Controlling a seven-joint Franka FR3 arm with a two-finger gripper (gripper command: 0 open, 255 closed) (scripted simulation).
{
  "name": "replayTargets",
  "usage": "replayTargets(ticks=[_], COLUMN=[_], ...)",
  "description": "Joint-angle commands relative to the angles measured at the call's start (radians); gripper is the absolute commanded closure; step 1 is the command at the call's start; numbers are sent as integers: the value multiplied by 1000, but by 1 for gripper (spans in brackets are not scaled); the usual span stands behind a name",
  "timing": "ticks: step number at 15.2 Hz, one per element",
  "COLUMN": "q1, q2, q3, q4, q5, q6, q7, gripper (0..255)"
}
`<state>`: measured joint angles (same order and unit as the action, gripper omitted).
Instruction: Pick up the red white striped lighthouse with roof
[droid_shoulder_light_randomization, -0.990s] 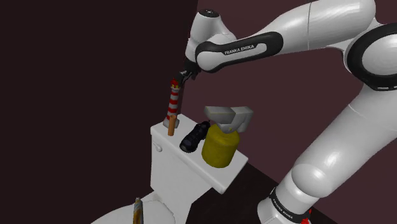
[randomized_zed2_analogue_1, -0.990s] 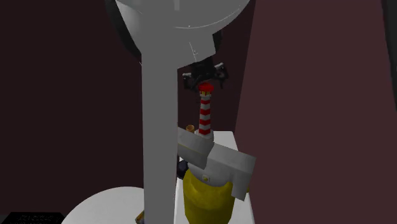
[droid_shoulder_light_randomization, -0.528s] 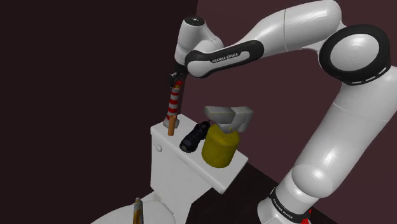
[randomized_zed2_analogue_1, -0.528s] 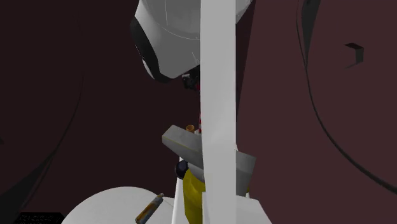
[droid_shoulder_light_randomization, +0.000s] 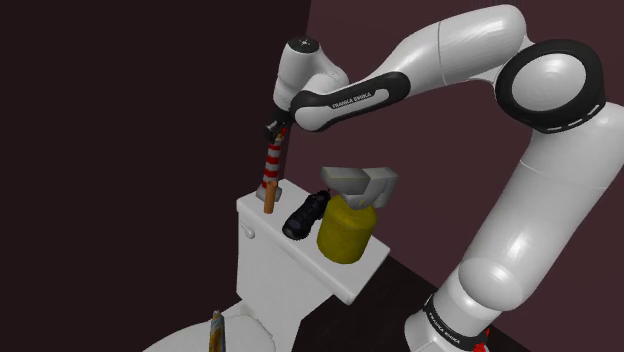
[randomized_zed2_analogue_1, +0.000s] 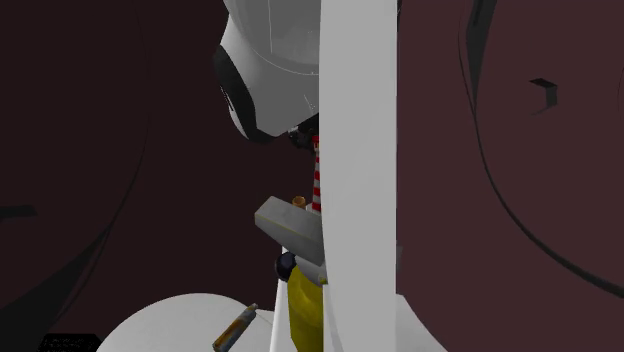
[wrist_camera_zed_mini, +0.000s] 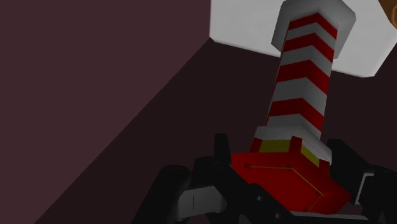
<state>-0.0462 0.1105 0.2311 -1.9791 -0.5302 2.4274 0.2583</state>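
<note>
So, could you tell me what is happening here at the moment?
The arm is going for the striped lighthouse, which stands upright on the toilet tank's lid. The gripper sits at the top of the lighthouse, around its red roof, and the lighthouse is not yet lifted. A black cylinder and a yellow bottle sit beside it on the lid, apart from the gripper.

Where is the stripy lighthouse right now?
The lighthouse stands upright on the white toilet tank, at its end toward the shoulder view's left, left of the black cylinder, with the gripper at its red roof.
</note>
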Motion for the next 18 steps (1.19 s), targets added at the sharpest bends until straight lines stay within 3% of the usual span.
replayTargets(ticks=[1,8,18], q1=[0,0,-1], q2=[1,1,-41], q3=[0,0,10], q4=[0,0,77], q5=[-1,-1,66], q6=[0,1,-107], q7=[0,1,-74], gripper=[255,255,255])
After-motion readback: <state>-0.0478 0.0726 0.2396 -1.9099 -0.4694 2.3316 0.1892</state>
